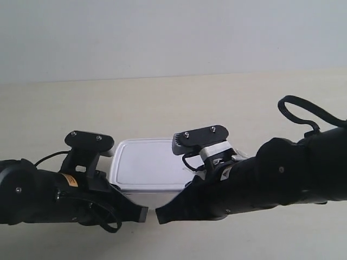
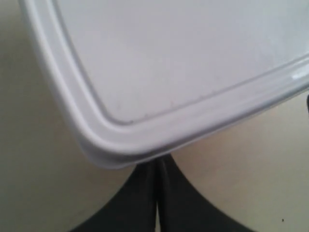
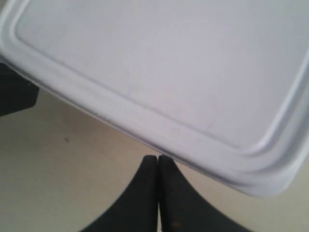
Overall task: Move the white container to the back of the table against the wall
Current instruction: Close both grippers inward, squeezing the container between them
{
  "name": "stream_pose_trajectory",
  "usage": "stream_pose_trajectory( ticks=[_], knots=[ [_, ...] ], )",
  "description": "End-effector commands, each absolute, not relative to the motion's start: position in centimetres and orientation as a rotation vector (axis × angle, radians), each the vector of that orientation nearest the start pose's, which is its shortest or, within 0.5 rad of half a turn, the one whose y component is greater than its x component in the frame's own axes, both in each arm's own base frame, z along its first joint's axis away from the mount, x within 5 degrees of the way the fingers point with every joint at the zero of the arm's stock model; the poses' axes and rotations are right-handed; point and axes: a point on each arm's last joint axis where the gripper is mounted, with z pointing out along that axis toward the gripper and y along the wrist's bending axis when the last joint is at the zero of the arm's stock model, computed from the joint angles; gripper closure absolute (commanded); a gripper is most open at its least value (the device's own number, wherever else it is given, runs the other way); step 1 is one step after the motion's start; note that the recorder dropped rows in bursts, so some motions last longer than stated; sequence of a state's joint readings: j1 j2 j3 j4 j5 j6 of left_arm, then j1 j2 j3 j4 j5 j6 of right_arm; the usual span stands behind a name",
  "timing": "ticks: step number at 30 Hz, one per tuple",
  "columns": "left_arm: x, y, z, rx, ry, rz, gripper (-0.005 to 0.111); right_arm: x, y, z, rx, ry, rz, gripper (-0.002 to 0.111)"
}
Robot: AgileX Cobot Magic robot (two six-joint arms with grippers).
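The white container [image 1: 145,164] lies flat on the table [image 1: 173,103], well short of the wall [image 1: 173,32]. Two black arms meet at its near side. The tip of the arm at the exterior view's left [image 1: 142,213] and the tip of the arm at the exterior view's right [image 1: 161,215] almost touch each other. In the left wrist view my left gripper [image 2: 158,164] is shut, its tips right by a rounded corner of the container [image 2: 159,72]. In the right wrist view my right gripper [image 3: 158,159] is shut and empty, its tips right at the container's [image 3: 169,67] rim.
Bare cream tabletop [image 1: 179,108] stretches from the container back to the wall. A looped black cable [image 1: 303,111] rises over the arm at the exterior view's right. A dark piece of the other arm [image 3: 14,94] shows at the right wrist view's edge.
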State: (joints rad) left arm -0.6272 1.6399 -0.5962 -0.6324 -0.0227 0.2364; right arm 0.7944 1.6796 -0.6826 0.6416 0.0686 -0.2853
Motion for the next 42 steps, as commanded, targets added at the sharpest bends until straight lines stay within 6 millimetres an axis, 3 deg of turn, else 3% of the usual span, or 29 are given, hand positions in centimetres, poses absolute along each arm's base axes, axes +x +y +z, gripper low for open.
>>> stream_pose_trajectory(
  ticks=[1, 4, 11, 24, 33, 42],
  knots=[
    [23.2, -16.6, 14.6, 0.303, 2.479, -0.401, 0.107, 21.2, 21.8, 15.1, -0.562, 2.503, 0.515, 0.108],
    [23.4, -16.7, 14.7, 0.302, 2.465, -0.402, 0.107, 21.4, 22.0, 15.3, -0.560, 2.494, 0.519, 0.108],
    [23.7, -16.7, 14.1, 0.308, 2.463, -0.375, 0.107, 22.6, 21.1, 13.2, -0.508, 2.558, 0.461, 0.108],
    [25.9, -17.7, 11.7, 0.310, 2.449, -0.307, 0.107, 24.2, 19.8, 13.2, -0.422, 2.543, 0.431, 0.108],
    [27.1, -16.9, 12.1, 0.258, 2.403, -0.283, 0.107, 25.9, 18.8, 13.7, -0.402, 2.522, 0.409, 0.108],
    [28.3, -16.9, 12.8, 0.270, 2.389, -0.290, 0.107, 27.0, 19.7, 13.4, -0.412, 2.525, 0.414, 0.108]
  ],
)
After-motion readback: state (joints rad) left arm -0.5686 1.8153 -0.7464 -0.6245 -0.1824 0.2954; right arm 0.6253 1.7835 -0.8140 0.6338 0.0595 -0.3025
